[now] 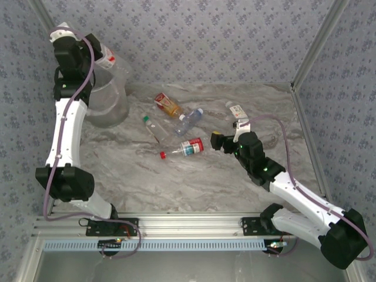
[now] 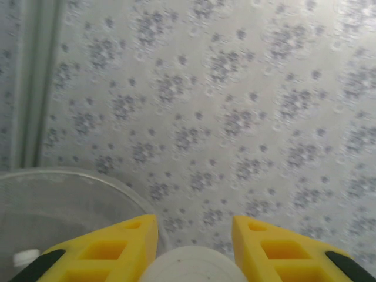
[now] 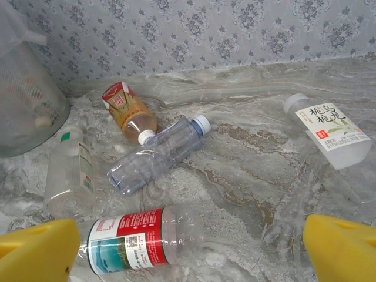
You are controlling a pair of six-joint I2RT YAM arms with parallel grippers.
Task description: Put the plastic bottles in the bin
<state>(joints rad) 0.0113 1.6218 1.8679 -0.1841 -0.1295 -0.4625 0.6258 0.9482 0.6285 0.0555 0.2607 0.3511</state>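
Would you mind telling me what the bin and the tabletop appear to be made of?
The bin looks like translucent whitish plastic, slightly glossy: shapes inside show dimly through its wall. The table looks like grey veined marble, though surface creases suggest a printed film or laminate.

Left tool (image 2: 194, 252) raised high, clamped; right tool (image 3: 191, 247) low, jaws wide.

Grey flowery wallpaper walls (image 1: 205, 35) stand behind the flat grey-white marble-look table (image 1: 194, 182). A long silver metal rail (image 1: 194, 222) lies along the table's near edge, then what may be a pale blue slotted strip (image 1: 176, 244).
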